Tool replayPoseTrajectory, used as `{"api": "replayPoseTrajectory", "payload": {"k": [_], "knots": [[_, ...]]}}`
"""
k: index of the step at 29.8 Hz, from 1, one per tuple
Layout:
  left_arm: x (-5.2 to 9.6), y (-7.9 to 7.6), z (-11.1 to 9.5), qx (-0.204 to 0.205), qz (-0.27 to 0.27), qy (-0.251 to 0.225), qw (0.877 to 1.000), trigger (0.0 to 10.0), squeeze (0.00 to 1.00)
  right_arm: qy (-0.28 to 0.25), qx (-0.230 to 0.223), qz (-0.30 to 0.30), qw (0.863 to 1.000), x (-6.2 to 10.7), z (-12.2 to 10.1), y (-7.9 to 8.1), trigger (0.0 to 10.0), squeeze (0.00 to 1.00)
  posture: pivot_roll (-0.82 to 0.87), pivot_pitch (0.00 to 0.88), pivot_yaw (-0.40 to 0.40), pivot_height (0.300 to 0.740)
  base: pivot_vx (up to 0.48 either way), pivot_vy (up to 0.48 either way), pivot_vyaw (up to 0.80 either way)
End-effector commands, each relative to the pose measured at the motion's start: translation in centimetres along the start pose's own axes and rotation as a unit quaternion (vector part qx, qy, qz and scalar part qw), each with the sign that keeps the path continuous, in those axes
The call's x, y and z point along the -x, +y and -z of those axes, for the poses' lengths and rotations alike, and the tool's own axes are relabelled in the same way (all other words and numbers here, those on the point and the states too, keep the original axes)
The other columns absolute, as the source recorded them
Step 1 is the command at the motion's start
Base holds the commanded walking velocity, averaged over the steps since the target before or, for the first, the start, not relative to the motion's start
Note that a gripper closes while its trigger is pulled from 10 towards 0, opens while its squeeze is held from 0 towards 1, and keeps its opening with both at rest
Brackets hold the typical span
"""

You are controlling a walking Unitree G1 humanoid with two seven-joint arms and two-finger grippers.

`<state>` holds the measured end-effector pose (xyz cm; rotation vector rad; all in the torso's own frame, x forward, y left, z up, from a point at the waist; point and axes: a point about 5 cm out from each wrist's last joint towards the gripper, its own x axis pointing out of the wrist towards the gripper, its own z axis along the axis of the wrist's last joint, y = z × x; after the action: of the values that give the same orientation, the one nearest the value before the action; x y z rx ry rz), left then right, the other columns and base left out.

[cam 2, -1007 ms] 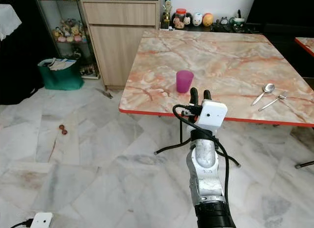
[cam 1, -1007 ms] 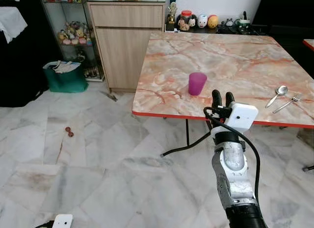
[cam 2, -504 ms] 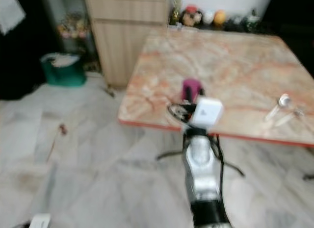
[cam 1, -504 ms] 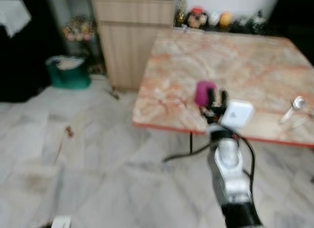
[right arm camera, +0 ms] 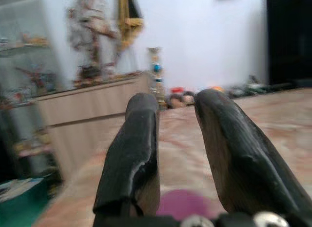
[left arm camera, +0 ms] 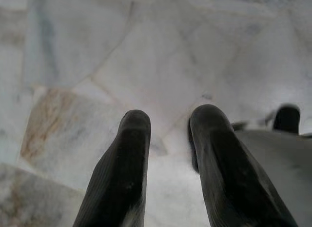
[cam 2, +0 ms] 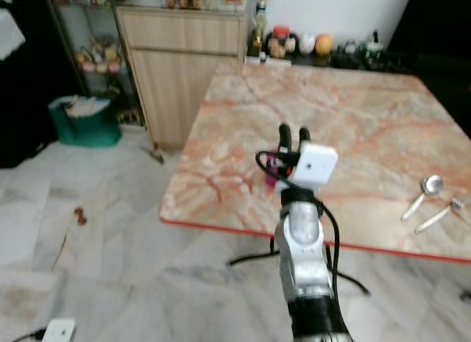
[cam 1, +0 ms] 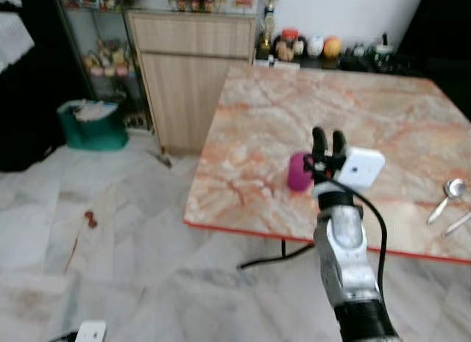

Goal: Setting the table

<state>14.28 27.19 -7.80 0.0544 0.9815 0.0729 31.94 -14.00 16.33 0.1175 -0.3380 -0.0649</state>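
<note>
Right pincer (cam 1: pixel 329 138) hovers parted beside the purple cup (cam 1: pixel 298 171).

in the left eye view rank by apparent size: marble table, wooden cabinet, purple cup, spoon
1. marble table, largest by far
2. wooden cabinet, though it stands farther from the camera
3. purple cup, partly hidden behind the right gripper
4. spoon; longer than the cup's visible part but much thinner

The marble-patterned worktop (cam 1: pixel 294 114) with its red edge carries a purple cup (cam 1: pixel 297 173) near the front edge and, well apart toward the right, a spoon (cam 1: pixel 447 198) just beside a fork (cam 2: pixel 438 216).
</note>
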Motion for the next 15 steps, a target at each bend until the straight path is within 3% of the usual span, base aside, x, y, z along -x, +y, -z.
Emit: {"api": "replayPoseTrajectory", "payload": {"k": [1, 15], "knots": [[-0.05, -0.2, -0.01, -0.001, 0.005, 0.0, 1.0, 10.0, 0.0, 0.005, -0.003, 0.018, 1.0, -0.05, 0.02, -0.81, 10.0, 0.0, 0.02, 0.0, -0.016, 0.74, 0.326, 0.0, -0.79], [-0.03, -0.06, -0.02, -0.008, 0.0, 0.002, 1.0, 10.0, 0.0, 0.015, 0.011, 0.021, 1.0, 0.03, 0.12, -0.98, 10.0, 0.0, 0.01, 0.0, -0.016, 0.74, 0.02, 0.0, -0.03]]}}
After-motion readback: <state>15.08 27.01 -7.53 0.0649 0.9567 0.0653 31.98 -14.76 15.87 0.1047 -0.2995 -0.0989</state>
